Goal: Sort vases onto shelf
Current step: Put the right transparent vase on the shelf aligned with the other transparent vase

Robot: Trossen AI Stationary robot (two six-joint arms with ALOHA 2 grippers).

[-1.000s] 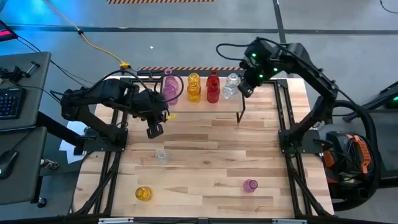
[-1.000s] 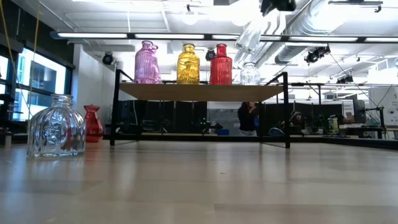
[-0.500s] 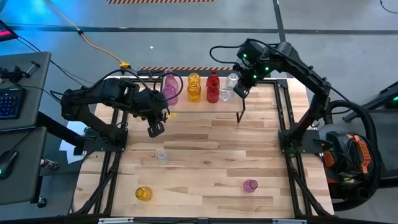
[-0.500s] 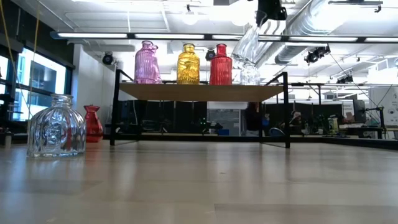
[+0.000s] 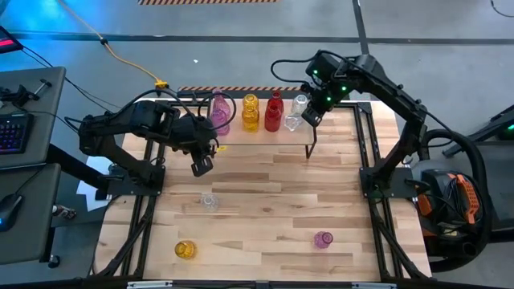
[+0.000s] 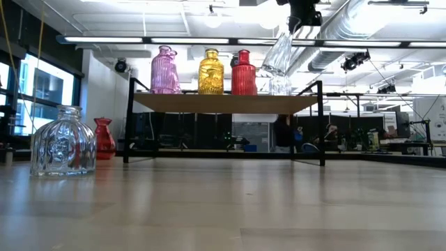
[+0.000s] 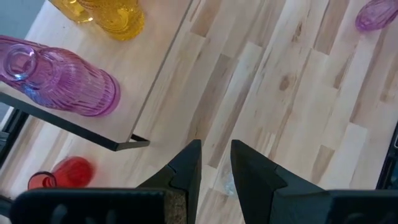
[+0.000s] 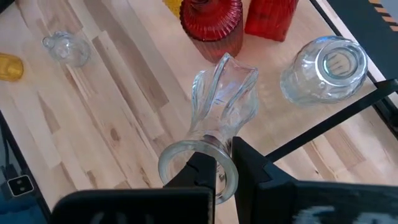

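Note:
The shelf (image 5: pixel 257 138) carries two pink vases (image 5: pixel 218 112), two yellow vases (image 5: pixel 250 112), two red vases (image 5: pixel 275 112) and a clear vase (image 5: pixel 300 103), all standing on their bases. My right gripper (image 5: pixel 309 118) hangs over the shelf's right end, shut on a second clear, fluted vase (image 8: pixel 224 99). My left gripper (image 5: pixel 201 168) waits in front of the shelf's left end, above the table. Its fingers (image 7: pixel 186 168) are slightly open, with nothing between them. My right gripper pinches the fluted vase's mouth rim (image 8: pixel 231 148), one finger inside the mouth and one outside. The fingers slant down from above. The vase (image 6: pixel 279 52) hangs tilted below them, base lowest, clear of the shelf top (image 6: pixel 223 103) and just above the standing clear vase (image 6: pixel 281 84).
On the table in front of the shelf stand a clear vase (image 5: pixel 209 201), a yellow vase (image 5: pixel 185 250) and a pink vase (image 5: pixel 323 239). Another red vase (image 6: pixel 103 138) stands by the shelf's left end. Bare tabletop lies between these.
My right gripper has gone a little down and toward the red vases, carrying the fluted vase. The vase has swung nearer to upright and hangs lower over the shelf's right end. Most of this happened in the first half second.

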